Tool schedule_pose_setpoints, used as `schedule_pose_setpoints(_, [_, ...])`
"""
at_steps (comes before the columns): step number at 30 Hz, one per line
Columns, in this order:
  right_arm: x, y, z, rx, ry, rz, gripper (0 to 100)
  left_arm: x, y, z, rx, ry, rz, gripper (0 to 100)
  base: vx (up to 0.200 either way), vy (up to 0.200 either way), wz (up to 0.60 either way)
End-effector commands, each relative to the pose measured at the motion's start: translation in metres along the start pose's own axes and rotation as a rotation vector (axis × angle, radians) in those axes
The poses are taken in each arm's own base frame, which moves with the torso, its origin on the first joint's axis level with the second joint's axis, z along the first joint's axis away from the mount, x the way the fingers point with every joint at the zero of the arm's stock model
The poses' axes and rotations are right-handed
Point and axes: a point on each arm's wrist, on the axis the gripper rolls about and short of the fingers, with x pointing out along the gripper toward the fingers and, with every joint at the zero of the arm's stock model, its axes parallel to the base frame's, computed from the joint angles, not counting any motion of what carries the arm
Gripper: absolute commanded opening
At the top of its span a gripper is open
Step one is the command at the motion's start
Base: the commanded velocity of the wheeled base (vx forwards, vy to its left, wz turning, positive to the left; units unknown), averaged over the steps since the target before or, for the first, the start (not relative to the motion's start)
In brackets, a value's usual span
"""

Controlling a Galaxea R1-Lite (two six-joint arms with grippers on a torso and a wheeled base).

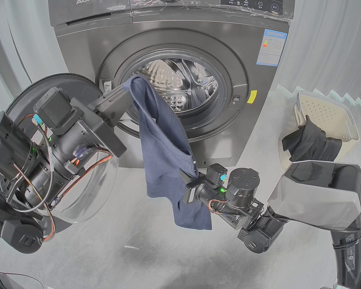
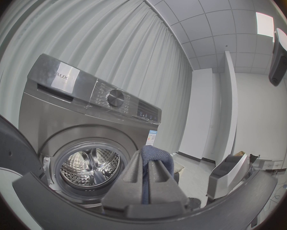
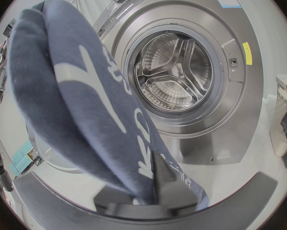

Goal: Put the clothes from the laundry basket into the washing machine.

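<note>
A dark blue garment (image 1: pixel 164 153) hangs in front of the washing machine (image 1: pixel 172 41), whose door (image 1: pixel 48 149) stands open to the left. My left gripper (image 1: pixel 126 93) is shut on the garment's top end, level with the drum opening (image 1: pixel 176 87). My right gripper (image 1: pixel 188 179) is closing on the garment's edge lower down. In the left wrist view the blue cloth (image 2: pixel 153 158) is pinched between the fingers (image 2: pixel 130 179). The right wrist view has the blue garment (image 3: pixel 79 96) with white print draped in front of the drum (image 3: pixel 173 72).
A cream laundry basket (image 1: pixel 329 117) stands on the floor at the right of the machine, with dark clothes (image 1: pixel 311 143) hanging over its front rim. Grey floor lies open in front of the machine. Curtains hang behind.
</note>
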Motion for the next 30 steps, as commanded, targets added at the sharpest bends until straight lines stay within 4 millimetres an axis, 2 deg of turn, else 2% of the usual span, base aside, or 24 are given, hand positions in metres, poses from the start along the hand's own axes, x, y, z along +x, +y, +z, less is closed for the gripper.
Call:
schedule_pose_setpoints(1, [-0.021, 0.000, 0.027, 0.005, -0.024, -0.006, 0, 0.000, 0.019, -0.022, 0.014, 0.072, 0.064, 0, 0.000, 0.000, 0.00])
schedule_pose_setpoints(6, [-0.028, -0.010, 0.066, 0.007, -0.104, -0.038, 0, -0.010, 0.035, -0.049, 0.020, 0.176, 0.109, 0, 0.000, 0.000, 0.00])
schedule_pose_setpoints(9, [-0.031, -0.013, 0.080, 0.008, -0.144, -0.045, 0, -0.019, 0.039, -0.067, 0.005, 0.257, 0.093, 0, 0.000, 0.000, 0.00])
schedule_pose_setpoints(14, [-0.028, -0.011, 0.090, 0.024, -0.188, -0.057, 0, -0.031, 0.040, -0.093, -0.001, 0.345, 0.074, 0, 0.000, 0.000, 0.00])
schedule_pose_setpoints(15, [-0.028, -0.011, 0.090, 0.024, -0.188, -0.057, 0, -0.031, 0.040, -0.093, -0.001, 0.345, 0.074, 0, 0.000, 0.000, 0.00])
schedule_pose_setpoints(18, [-0.021, -0.004, 0.102, 0.040, -0.243, -0.052, 0, -0.040, 0.050, -0.116, 0.009, 0.437, 0.088, 0, 0.000, 0.000, 0.00])
schedule_pose_setpoints(24, [-0.020, 0.005, 0.116, 0.048, -0.291, -0.028, 0, -0.047, 0.052, -0.146, 0.007, 0.538, 0.078, 0, 0.000, 0.000, 0.00])
schedule_pose_setpoints(30, [-0.024, 0.011, 0.120, 0.055, -0.297, -0.014, 0, -0.045, 0.056, -0.156, 0.007, 0.553, 0.093, 0, 0.000, 0.000, 0.00])
